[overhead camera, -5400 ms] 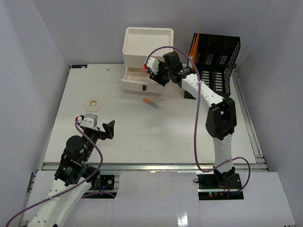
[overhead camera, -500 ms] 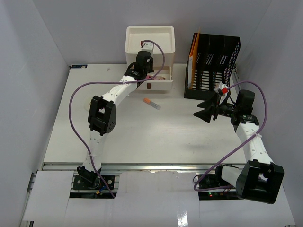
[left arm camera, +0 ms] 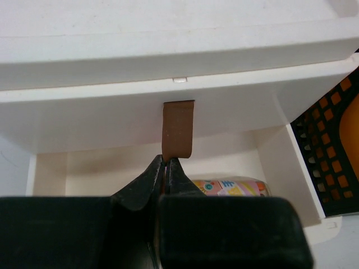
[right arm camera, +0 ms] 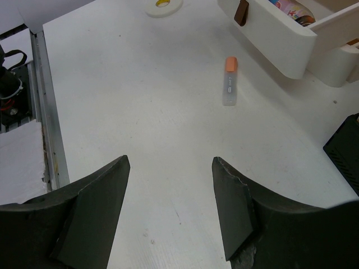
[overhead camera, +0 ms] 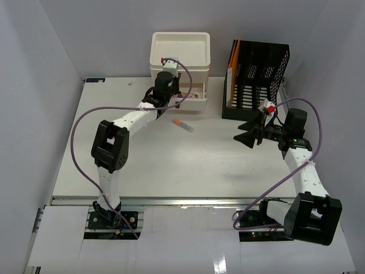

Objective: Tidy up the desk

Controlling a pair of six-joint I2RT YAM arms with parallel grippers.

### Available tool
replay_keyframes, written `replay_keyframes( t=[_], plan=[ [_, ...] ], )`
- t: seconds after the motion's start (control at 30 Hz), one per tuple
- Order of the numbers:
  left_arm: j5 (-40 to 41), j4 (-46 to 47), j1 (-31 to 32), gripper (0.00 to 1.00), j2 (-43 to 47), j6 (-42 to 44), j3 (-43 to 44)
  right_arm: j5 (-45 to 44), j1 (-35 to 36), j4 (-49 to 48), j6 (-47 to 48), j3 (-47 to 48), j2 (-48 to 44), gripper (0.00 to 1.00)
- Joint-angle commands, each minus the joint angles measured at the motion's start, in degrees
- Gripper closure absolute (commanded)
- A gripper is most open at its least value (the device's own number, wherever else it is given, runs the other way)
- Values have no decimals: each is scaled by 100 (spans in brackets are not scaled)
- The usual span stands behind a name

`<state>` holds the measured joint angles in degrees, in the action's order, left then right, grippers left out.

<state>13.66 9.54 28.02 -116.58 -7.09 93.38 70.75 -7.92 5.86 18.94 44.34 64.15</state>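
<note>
Nearest us, the right gripper hangs wide open and empty over the desk, which spreads beneath both arms. Farther back, the left gripper is closed tight at a brown tab on the drawer unit; whether it pinches the tab we cannot tell

A drawer unit stands at the far edge of the worktop, with a file rack just to its right. One drawer is pulled out, and a small container lies in it. The left fingers are closed on a pull tab on the unit's front. Before the drawer lies a capped stick, and a tape roll lies further left.
</note>
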Motion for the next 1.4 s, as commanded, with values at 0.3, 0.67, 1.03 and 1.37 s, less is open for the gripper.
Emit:
replay_keyframes(
  t=[0.3,0.67,1.03,1.37],
  plan=[
    [-252,546,-69,100,1397,-302,-1572,106,-60,-50,101,-22,52,33],
    [-544,798,-69,100,2226,-460,-2593,83,-54,17,194,-24,135,33],
    [-985,-80,-69,24,2807,-604,-2363,-1341,1763,1171,1379,225,232,12],
    [-1117,-1122,-78,3,5740,-88,-4013,-6474,4273,-137,345,954,1997,4]
  ],
)
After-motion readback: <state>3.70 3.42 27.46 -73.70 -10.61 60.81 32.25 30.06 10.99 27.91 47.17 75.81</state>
